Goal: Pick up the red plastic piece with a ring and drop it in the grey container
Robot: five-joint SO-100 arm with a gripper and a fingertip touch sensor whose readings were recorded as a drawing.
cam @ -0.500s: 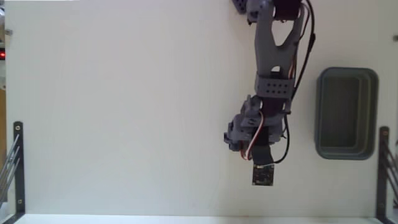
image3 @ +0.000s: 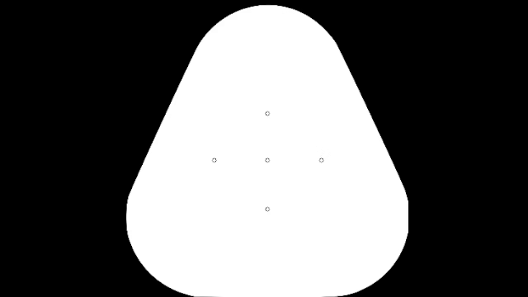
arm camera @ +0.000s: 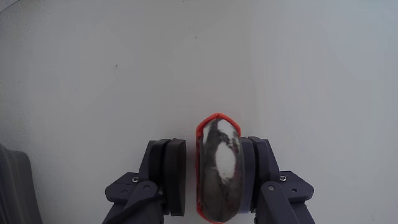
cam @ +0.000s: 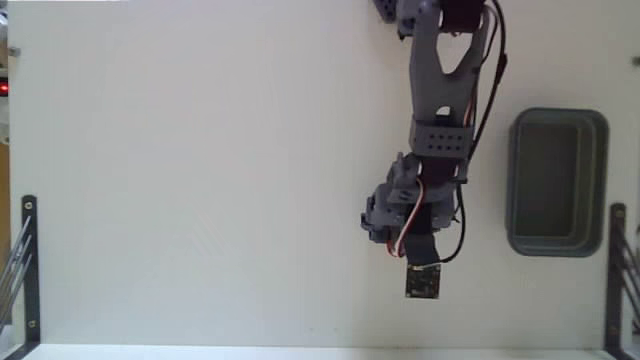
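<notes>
- The white flat surface (cam: 200,180) fills the fixed view, and its whole left part is bare.
- The grey jointed robot arm (cam: 440,120) reaches down from the top edge of that view and stands to the left of the dark grey-green rectangular plastic tray with rounded corners and a thick raised rim (cam: 557,181), well apart from it.
- The arm's jaws (arm camera: 211,180) enter the wrist view from the bottom edge, standing narrow.
- The small orange-red oblong plastic piece with a dark, shiny ring-shaped opening (arm camera: 217,168) sits between the jaws: it lies against the right finger (arm camera: 255,168), while a thin gap shows beside the left finger (arm camera: 168,174).
- In the fixed view the arm hides this piece, so it lies under the arm's lower end, left of the tray and apart from it.
- The tray (arm camera: 13,186) also shows as a dark corner at the wrist view's lower left edge.
</notes>
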